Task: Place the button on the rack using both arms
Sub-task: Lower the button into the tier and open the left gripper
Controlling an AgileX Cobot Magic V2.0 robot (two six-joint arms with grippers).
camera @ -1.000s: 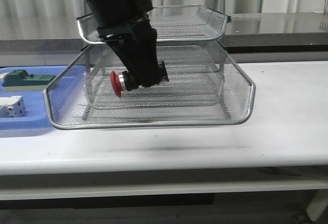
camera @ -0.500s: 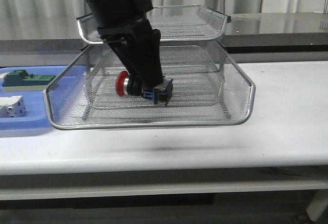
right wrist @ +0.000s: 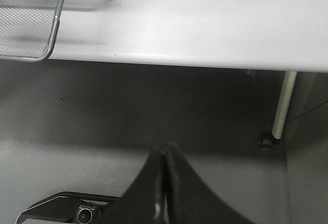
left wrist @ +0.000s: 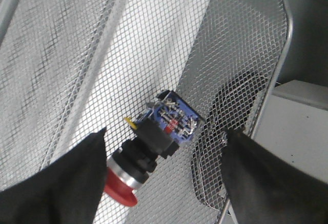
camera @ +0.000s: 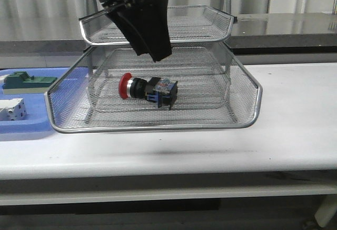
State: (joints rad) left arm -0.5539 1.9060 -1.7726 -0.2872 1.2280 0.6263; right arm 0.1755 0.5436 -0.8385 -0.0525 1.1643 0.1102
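Button [camera: 147,89] is lying on its side on the mesh floor of the rack [camera: 247,119], in the lowest tier, red head pointing toward the blue tray [camera: 31,126]. Left gripper [camera: 151,48] is hanging above it with fingers [left wrist: 56,183] apart, gripping nothing. Right gripper [right wrist: 165,183] is sitting off the table edge, fingers pressed together. Risk: the round body may roll on the mesh, or a finger may clip the tier above while leaving. The left wrist view is showing the metal terminals on the blue rear block; the front view is showing them smaller.
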